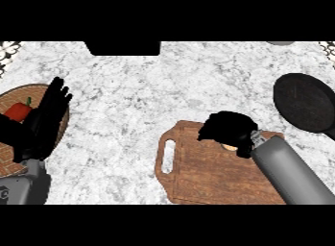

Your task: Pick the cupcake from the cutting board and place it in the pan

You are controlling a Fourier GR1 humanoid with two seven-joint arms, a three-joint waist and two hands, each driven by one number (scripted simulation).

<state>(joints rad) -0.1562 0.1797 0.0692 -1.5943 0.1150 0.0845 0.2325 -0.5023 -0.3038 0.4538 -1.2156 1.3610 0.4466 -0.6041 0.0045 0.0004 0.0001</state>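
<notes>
A wooden cutting board [198, 180] with a handle slot lies at the lower middle of the marble counter. My right hand [226, 127] sits over the board's far edge, fingers curled downward round the cupcake [229, 146]. Only a small tan sliver of the cupcake shows under the palm. The black pan [308, 102] rests to the right of the board, its handle pointing toward the lower right. It holds nothing. My left hand [43, 120] stays open at the far left, fingers up.
A round woven plate [0, 158] with a red pepper [18, 111] lies under and behind the left hand. A dark block [122, 48] sits at the counter's far edge. Bare marble stretches between the board and the pan.
</notes>
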